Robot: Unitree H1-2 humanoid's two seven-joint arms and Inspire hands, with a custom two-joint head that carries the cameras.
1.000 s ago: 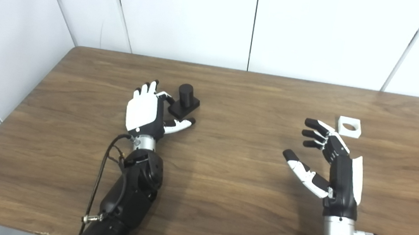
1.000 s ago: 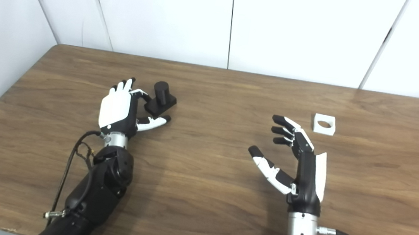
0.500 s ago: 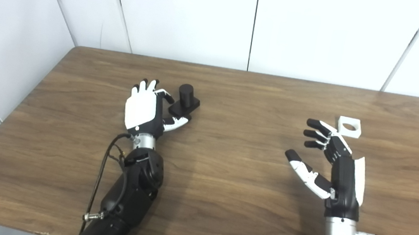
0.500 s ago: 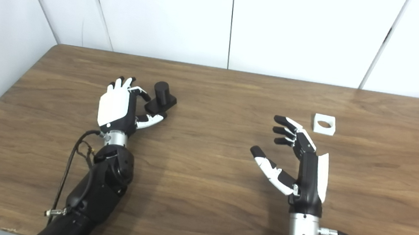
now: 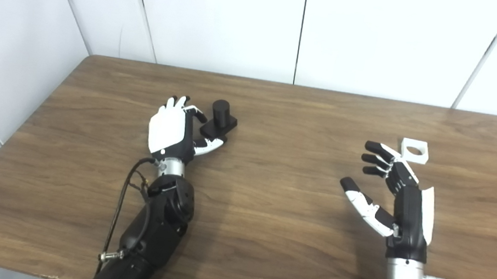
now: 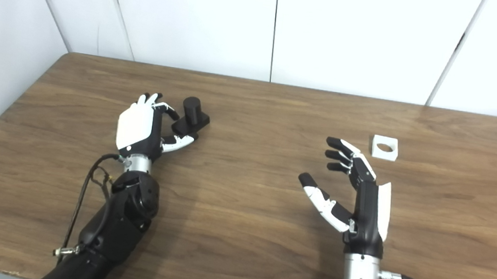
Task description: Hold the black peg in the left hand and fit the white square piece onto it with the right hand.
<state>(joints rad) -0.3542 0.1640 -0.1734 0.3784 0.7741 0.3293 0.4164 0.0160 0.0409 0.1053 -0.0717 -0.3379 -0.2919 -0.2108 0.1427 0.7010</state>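
Curling my left hand (image 5: 171, 130) around the black peg (image 5: 219, 120) toward the desk's (image 5: 268, 215) left edge without a firm grip yet, I hold my right hand (image 5: 393, 191) spread and empty beside the white square piece (image 5: 414, 151), ready for fitting.

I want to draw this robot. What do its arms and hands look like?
Both arms are chunky and black, each with a shiny silver wrist ring. The left hand and right hand are black with a white plate on the back, white thumbs and black fingertips. Thin black cables loop beside the left arm and trail from the right wrist.
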